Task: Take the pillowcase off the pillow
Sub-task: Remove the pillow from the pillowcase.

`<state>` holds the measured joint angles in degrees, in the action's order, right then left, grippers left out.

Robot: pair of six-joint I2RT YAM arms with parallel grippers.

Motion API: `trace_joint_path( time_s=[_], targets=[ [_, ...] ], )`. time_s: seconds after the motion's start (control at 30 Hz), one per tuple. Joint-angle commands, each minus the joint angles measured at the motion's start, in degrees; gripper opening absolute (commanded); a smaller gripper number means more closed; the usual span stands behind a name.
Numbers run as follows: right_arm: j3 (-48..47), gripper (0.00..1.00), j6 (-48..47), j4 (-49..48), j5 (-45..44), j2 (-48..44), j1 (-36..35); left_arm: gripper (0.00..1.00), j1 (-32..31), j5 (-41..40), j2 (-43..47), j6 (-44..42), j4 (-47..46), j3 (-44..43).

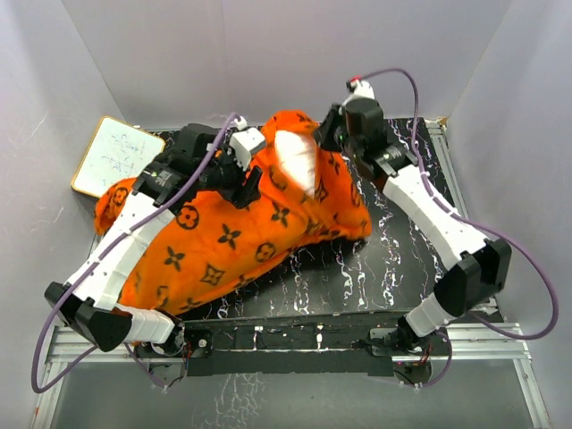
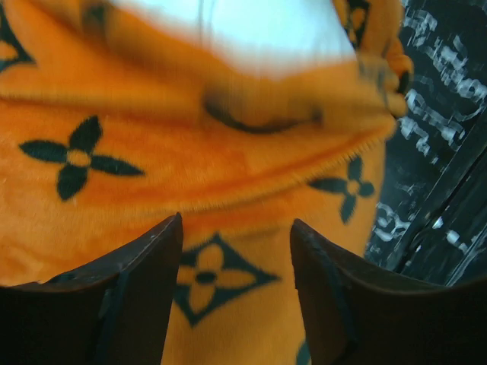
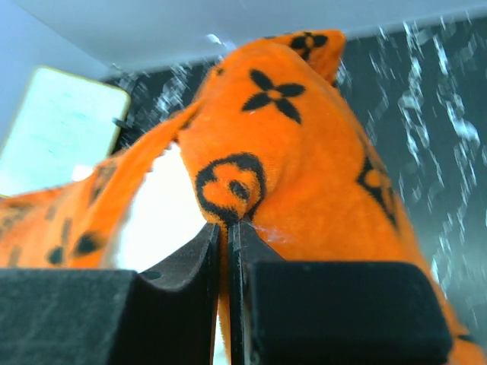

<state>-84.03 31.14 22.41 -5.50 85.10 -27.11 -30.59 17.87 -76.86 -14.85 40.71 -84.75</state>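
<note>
With the left gripper [image 2: 236, 220] apart, only the right gripper [image 3: 224, 225] pinches the pillowcase [image 3: 304, 175] edge, which may slip free or drag the pillow [image 1: 295, 161].

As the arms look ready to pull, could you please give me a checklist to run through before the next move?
1. Is the right gripper shut on the pillowcase near its opening: ok.
2. Does the left gripper hold anything: not ok, it is open and faces the fabric.
3. Is the pillow exposed at the opening: ok, white shows there.
4. Is the pillowcase off the pillow: not ok, most of the pillow is covered.
5. Is the pillowcase's left end apart from the whiteboard: cannot tell.
</note>
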Motion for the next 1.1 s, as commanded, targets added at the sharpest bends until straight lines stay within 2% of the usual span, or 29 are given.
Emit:
trace_joint_path(
  time_s=[0.0, 0.1, 0.27, 0.47, 0.6, 0.7, 0.9, 1.07],
  targets=[
    [-18.1, 0.08, -6.3, -12.9, 4.0, 3.2, 2.8, 0.63, 0.2, -1.5, 3.9, 4.7, 3.5, -10.9],
    [-22.1, 0.08, -6.6, -14.8, 8.0, 4.5, 1.5, 0.71, 0.2, -7.2, 4.2, 4.0, -4.6, -14.8],
    [-24.5, 0.08, -8.8, -15.0, 11.2, 5.1, -3.6, 0.73, 0.2, -8.8, 1.5, -1.9, -16.7, -17.7],
    [-26.5, 0.08, -12.2, -14.9, 12.6, 4.7, -8.7, 0.73, 0.1, -3.7, -8.7, -3.8, -17.9, -27.3],
    [-28.7, 0.08, -12.7, -14.2, 13.0, 4.2, -9.5, 0.73, 0.1, 0.3, -11.8, -9.3, -17.3, -30.3],
    [-29.1, 0.08, -13.1, -14.2, 13.5, 3.2, -9.6, 0.71, 0.1, 1.0, -11.8, -13.9, -15.0, -29.8],
    [-28.8, 0.08, -13.6, -13.3, 16.2, 2.3, -9.6, 0.68, 0.2, 3.4, -7.8, -17.8, -16.3, -22.7],
    [-28.3, 0.08, -14.6, -12.5, 18.0, 1.4, -9.6, 0.67, 0.3, 5.0, -8.6, -22.6, -11.5, -23.5]
  ],
)
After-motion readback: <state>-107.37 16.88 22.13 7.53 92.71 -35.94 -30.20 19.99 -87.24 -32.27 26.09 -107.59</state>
